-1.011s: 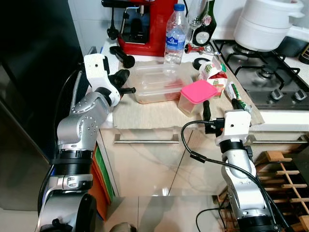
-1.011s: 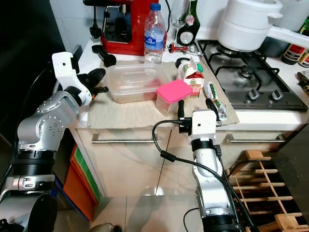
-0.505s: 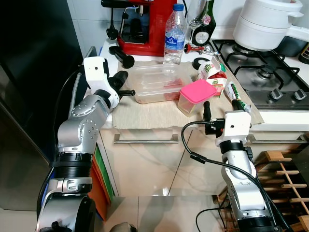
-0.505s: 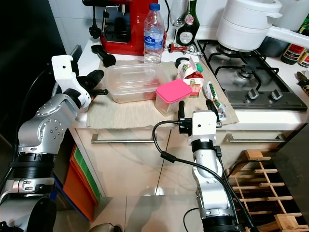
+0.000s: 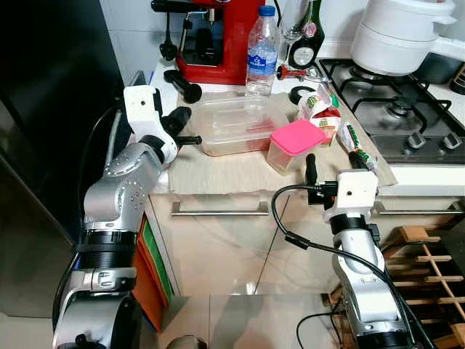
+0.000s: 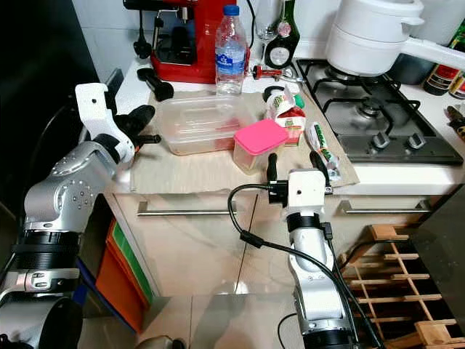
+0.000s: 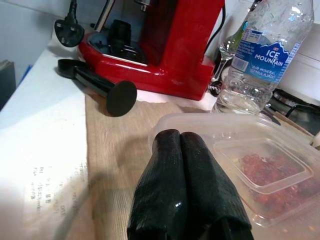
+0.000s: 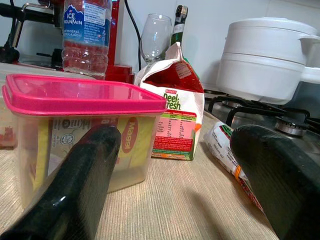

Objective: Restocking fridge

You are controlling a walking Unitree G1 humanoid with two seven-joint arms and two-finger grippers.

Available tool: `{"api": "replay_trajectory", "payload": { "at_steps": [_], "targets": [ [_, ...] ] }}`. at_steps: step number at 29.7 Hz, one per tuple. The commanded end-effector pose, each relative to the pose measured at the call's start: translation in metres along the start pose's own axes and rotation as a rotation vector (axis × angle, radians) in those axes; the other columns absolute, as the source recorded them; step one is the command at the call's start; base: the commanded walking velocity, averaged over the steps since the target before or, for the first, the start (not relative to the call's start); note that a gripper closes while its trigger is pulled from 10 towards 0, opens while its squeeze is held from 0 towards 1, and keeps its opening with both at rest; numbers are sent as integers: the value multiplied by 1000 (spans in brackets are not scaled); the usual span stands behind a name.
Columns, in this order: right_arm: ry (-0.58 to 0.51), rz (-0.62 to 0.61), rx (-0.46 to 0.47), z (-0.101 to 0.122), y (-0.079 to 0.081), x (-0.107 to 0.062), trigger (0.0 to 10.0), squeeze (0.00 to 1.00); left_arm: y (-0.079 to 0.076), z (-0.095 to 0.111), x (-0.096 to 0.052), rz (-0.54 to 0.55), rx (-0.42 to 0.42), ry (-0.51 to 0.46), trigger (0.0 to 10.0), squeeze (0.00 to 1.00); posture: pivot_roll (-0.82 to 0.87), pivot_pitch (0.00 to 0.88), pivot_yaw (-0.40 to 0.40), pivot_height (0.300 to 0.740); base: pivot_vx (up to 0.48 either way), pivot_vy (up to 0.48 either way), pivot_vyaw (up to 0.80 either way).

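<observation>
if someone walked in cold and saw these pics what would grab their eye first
Probably the pink-lidded container near the counter's front edge, with the right gripper just short of it, jaws open. Behind it stands the red coffee machine at the back beside a water bottle. The left gripper, jaws shut, sits at the end of a clear lidded tub.

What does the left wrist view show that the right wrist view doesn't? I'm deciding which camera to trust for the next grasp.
Left wrist: the left gripper with fingers pressed together, over the clear flat container with red bits inside, and the black portafilter. Right wrist: the right gripper spread wide, facing the pink-lidded tub, the juice carton and the white pot. Both: the water bottle, the wine glass and the beige mat.
</observation>
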State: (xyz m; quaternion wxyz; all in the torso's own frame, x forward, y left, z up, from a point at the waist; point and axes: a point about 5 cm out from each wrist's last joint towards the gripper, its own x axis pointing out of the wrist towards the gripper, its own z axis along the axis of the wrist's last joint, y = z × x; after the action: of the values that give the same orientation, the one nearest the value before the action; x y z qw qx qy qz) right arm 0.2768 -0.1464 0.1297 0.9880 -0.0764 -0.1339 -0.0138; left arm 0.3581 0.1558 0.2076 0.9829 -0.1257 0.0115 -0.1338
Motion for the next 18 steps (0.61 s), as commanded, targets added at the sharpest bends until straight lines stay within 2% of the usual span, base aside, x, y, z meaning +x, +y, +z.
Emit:
{"api": "replay_trajectory", "payload": {
  "at_steps": [1,10,18],
  "targets": [
    [-14,-5,0,5,0,0,10000,0,-1,3,-2,-9,13,-8,3686,0,73,11,27,740,0,0,0],
    [-14,-7,-1,6,-2,1,10000,0,-2,4,-1,-10,13,-8,3686,0,83,13,15,740,0,0,0],
    [-22,-7,-1,13,-2,9,10000,0,-3,13,4,-10,14,-11,3686,0,83,0,10,740,0,0,0]
  ]
}}
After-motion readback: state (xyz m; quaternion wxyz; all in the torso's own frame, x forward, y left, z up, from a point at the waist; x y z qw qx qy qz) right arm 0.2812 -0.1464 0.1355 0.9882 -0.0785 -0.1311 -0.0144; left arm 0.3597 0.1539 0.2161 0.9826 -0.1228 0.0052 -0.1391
